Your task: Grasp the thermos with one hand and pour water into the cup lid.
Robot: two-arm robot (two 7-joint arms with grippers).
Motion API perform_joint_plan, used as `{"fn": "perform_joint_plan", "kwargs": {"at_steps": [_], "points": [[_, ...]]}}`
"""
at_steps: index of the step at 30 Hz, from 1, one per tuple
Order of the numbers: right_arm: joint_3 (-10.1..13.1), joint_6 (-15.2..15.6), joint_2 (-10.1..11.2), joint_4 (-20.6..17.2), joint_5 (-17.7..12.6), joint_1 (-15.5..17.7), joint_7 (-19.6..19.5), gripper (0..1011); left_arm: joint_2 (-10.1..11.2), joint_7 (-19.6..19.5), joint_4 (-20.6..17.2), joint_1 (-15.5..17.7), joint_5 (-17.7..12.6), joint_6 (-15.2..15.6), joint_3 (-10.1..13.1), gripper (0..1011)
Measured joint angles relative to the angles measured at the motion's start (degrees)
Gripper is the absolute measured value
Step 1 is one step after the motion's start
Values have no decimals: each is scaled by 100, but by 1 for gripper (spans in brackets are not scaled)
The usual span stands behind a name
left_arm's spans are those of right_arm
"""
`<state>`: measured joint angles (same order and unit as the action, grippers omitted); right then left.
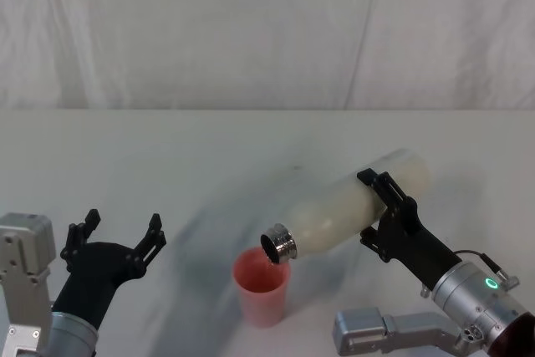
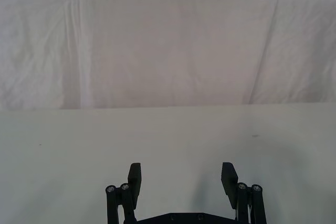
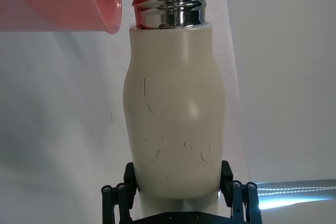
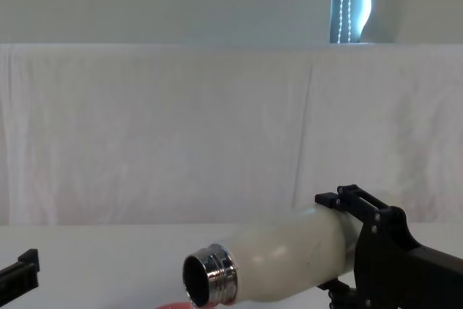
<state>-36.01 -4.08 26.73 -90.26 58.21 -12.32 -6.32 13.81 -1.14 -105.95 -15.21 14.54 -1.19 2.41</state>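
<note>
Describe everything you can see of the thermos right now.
The thermos is a cream-white matte bottle with rounded shoulders, faint scuffs and a shiny threaded steel neck, its cap off. The right hand is clamped around its lower body and holds it above the table, tipped nearly level with its open mouth lowest, right over the rim of the pink cup lid. A clear stream leaves the mouth into the cup.

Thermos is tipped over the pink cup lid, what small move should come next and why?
Probably hold the tilt steady: the right pincer grips the thermos with its steel neck just above the cup lid, and water is running into it. The left pincer idles open.
</note>
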Motion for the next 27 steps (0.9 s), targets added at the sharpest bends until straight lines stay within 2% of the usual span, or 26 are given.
{"fn": "perform_joint_plan", "kwargs": {"at_steps": [27], "points": [[3, 15, 10, -15, 16, 20, -15, 960, 0, 0, 0, 0, 0, 0, 0, 1001]]}}
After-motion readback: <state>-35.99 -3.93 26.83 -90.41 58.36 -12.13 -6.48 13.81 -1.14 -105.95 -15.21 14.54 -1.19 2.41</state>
